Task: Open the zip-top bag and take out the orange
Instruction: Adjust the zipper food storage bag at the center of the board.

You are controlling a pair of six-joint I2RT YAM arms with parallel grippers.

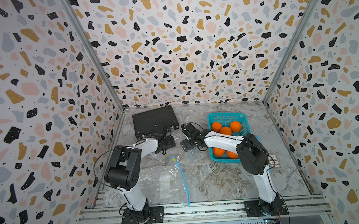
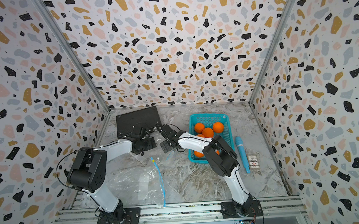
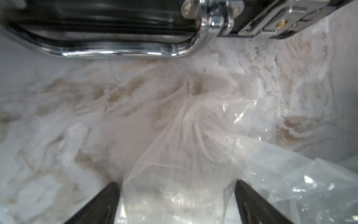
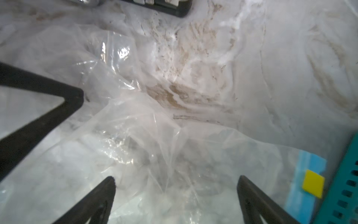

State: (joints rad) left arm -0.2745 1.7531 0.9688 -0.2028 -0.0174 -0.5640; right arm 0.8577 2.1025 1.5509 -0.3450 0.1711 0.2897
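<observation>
A clear zip-top bag (image 1: 163,180) (image 2: 133,180) lies crumpled on the marble table between both arms, its blue zip strip (image 1: 181,175) running toward the front edge. Several oranges (image 1: 225,131) sit in a teal basket (image 1: 227,114) at the right. My left gripper (image 1: 164,148) (image 3: 176,183) hangs low over the bag's far end, open, with loose plastic (image 3: 193,135) between its fingers. My right gripper (image 1: 189,146) (image 4: 176,178) is open beside it, also over crumpled plastic. A yellow slider (image 4: 312,186) on a blue strip lies near the basket (image 4: 344,184).
A black case (image 1: 153,120) with a chrome handle (image 3: 116,50) lies at the back left, just beyond the left gripper. A blue stick-shaped object (image 2: 242,153) and a small card (image 2: 253,160) lie right of the basket (image 2: 225,118). Patterned walls enclose three sides.
</observation>
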